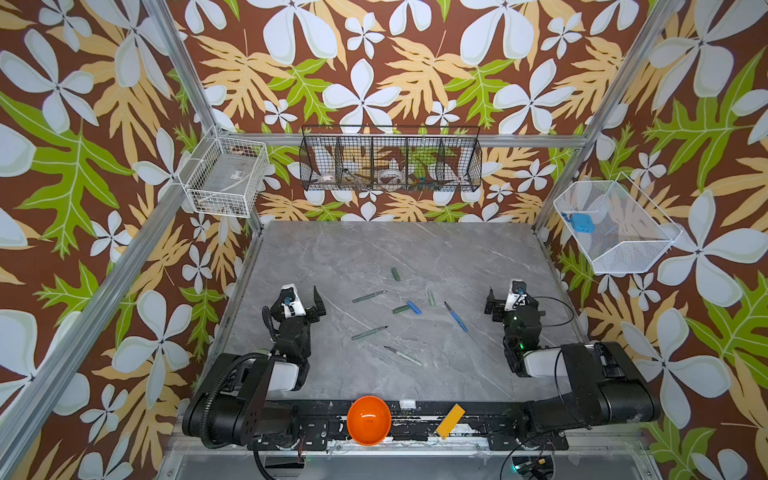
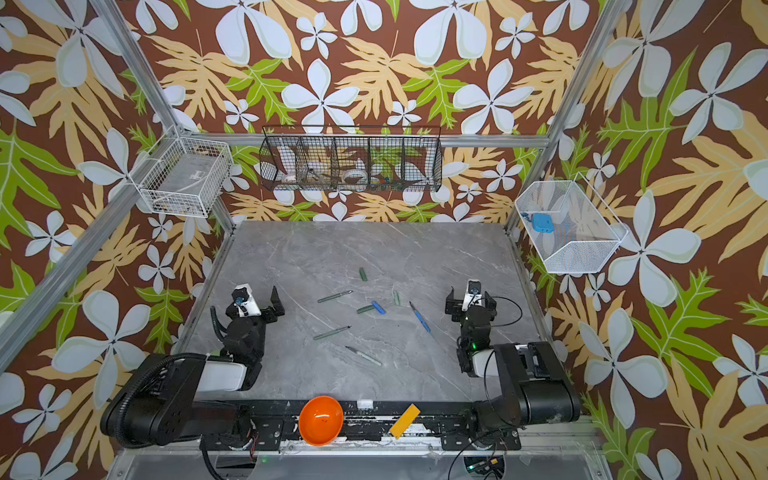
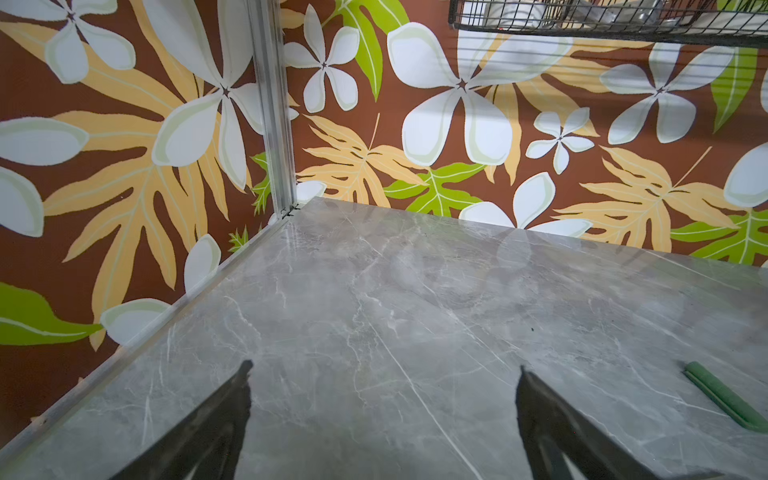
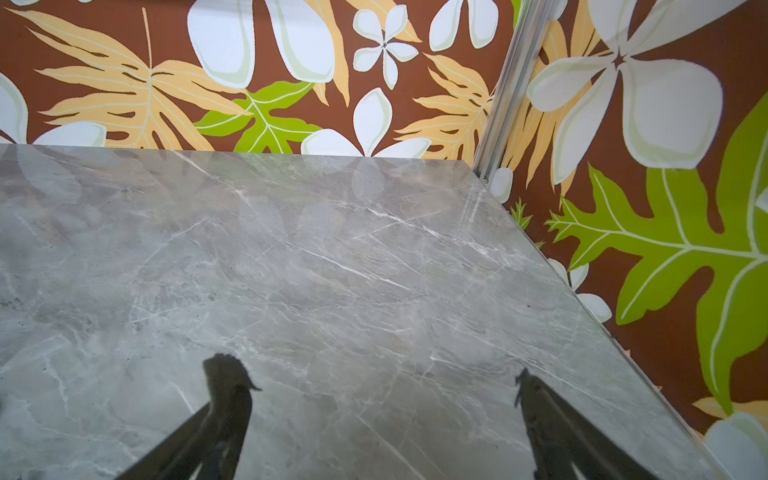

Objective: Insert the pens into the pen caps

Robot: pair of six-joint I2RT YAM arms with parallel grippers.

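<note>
Pens and pen caps lie scattered in the middle of the table, between our two grippers and touching neither. We see our left gripper and right gripper with jaws spread wide, gripping nothing.

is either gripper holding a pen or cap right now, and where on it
Nothing is held. The left gripper and the right gripper are both open and empty above the table; the pens and pen caps lie loose between the arms.
</note>
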